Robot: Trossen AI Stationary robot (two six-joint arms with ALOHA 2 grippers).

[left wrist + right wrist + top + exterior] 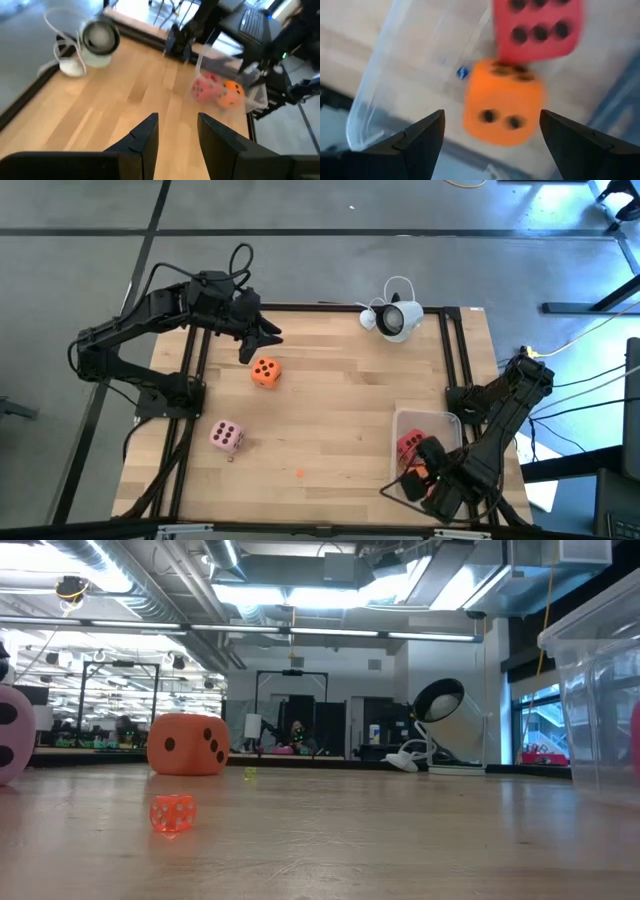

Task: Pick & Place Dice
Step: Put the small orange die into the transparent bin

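One orange die (265,372) rests on the table's far-left part, and the pale pink die (226,436) sits nearer, toward the left edge. My left gripper (262,337) hangs mostly closed just beyond the orange die, touching nothing. The red die (409,443) and the second orange die (502,102) lie inside a clear plastic container (452,423) at the near right. My right gripper (492,114) is open over that container. Its fingers stand wide well above the orange die without touching it. In the left wrist view both dice (217,91) show through the container wall.
A white round lamp with its cable (394,318) sits at the table's far edge. A tiny translucent orange die (172,813) lies near the table's near middle. Black frame rails (452,350) run along the left and right sides.
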